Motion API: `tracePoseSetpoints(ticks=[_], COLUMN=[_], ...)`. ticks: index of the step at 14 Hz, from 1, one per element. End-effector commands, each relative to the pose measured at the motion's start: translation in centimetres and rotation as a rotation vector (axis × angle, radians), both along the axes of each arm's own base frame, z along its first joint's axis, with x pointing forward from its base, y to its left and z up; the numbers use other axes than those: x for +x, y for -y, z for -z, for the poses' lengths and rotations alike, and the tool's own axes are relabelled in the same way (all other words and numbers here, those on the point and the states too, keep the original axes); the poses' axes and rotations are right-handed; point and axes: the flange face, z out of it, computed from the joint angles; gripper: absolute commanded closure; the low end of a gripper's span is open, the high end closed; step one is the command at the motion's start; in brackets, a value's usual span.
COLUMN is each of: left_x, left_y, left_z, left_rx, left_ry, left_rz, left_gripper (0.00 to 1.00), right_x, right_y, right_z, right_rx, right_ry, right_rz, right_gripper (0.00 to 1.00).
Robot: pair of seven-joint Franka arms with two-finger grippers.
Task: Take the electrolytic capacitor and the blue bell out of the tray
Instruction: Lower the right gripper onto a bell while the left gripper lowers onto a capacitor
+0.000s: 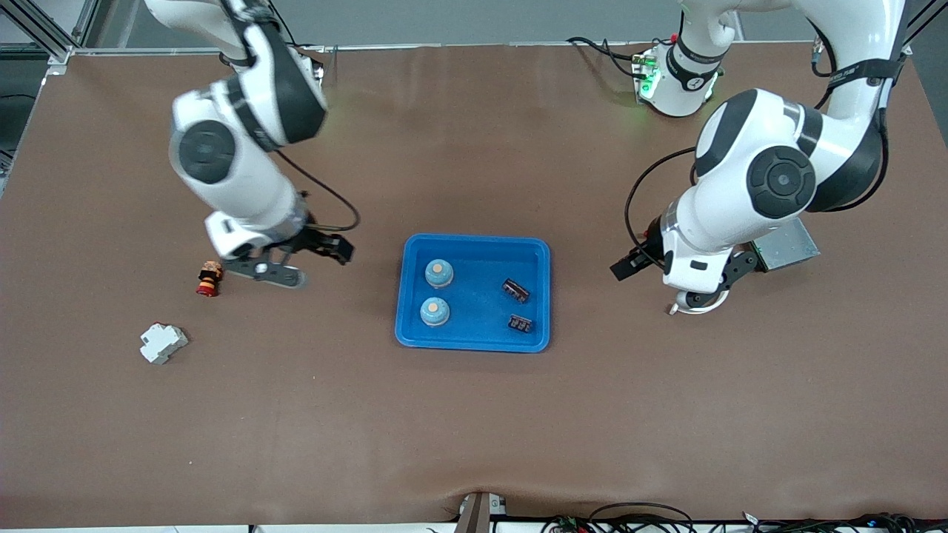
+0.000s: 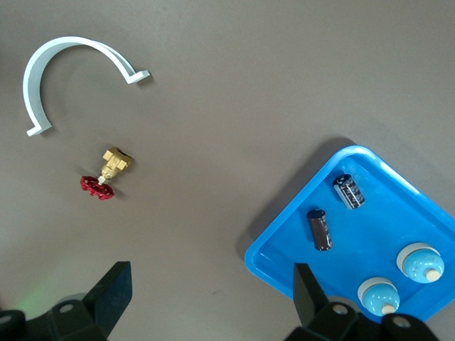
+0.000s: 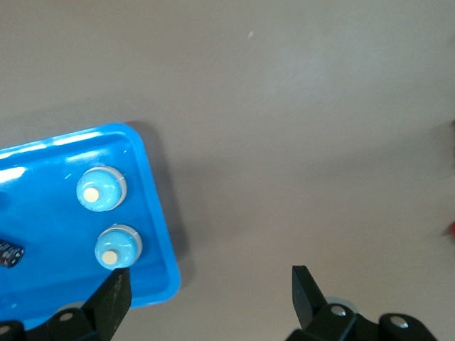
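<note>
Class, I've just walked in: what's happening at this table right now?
Nothing has been picked up yet. The blue tray holds two blue bells toward the right arm's end and two dark electrolytic capacitors toward the left arm's end. The right pincer hangs open over bare table beside the bells' end of the tray. The left pincer hangs open above bare table near the tray's other end. A white block lies apart.
</note>
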Motion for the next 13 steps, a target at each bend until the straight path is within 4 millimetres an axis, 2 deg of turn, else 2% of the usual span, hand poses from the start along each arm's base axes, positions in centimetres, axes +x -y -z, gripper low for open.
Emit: tracePoseSetpoints(ticks=[1, 3, 6, 11, 13], left_x=[0.3, 0.5, 0.7, 0.8, 0.7], left_y=[1.5, 2.2, 3.7, 5.9, 7.6], left_z=[0.5, 1.4, 2.9, 5.7, 7.7], left_rx=[0.018, 0.016, 0.001, -0.005, -0.014], left_ry=[0.025, 0.022, 0.034, 0.026, 0.024], left_rz=[-0.019, -0.043, -0.070, -0.164, -0.214], left_gripper=[0.00, 0.00, 0.00, 0.08, 0.10], right_x=[-0.8, -1.7, -2.4, -3.3, -3.7], right_y=[-5.6, -8.8, -11.1, -12.9, -13.7], right_z=[4.9, 7.6, 10.9, 14.0, 15.9], right_rx=[-0.026, -0.008, 0.011, 0.012, 0.020], right_ry=[0.025, 0.056, 0.077, 0.085, 0.097], right_rz=[0.060, 0.087, 0.113, 0.106, 0.114], right_gripper=[0.00, 0.00, 0.00, 0.00, 0.00])
